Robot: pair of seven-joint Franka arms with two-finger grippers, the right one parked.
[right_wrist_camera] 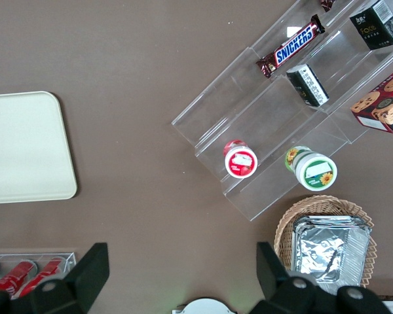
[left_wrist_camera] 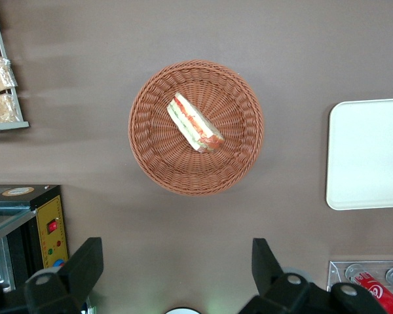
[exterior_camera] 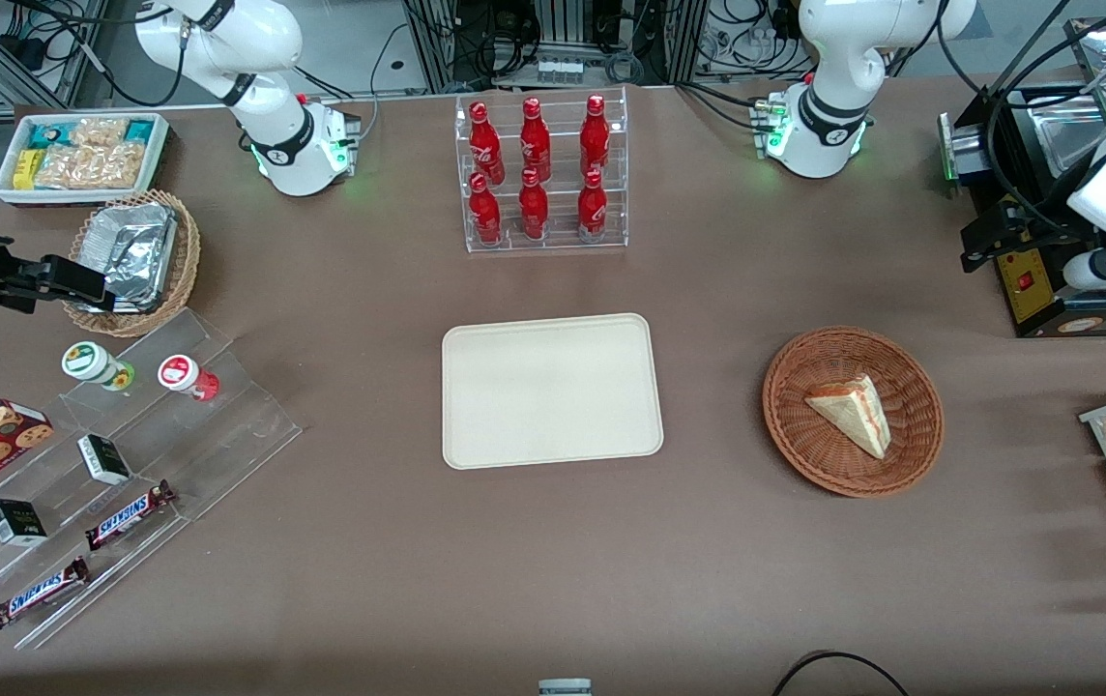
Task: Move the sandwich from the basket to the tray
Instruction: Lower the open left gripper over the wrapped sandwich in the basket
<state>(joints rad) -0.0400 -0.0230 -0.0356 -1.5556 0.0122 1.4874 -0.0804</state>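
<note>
On the counter (exterior_camera: 553, 541) the tray (exterior_camera: 551, 391) lies bare, with the basket (exterior_camera: 911, 447) beside it toward the working arm's end. The sandwich (left_wrist_camera: 195, 123) rests in the basket's middle, its filled cut edge running slantwise. The tool (left_wrist_camera: 177, 275) hangs high above the counter beside the basket, fingers spread wide and empty, so the sandwich lies below and ahead of it, its long axis at an angle to the line between the fingers.

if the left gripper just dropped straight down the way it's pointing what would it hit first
Probably bare brown tablecloth. The left gripper hangs open high above the table, aimed down beside the round reddish-brown wicker basket holding the triangular sandwich, not over it. Depth is hard to judge.
</note>
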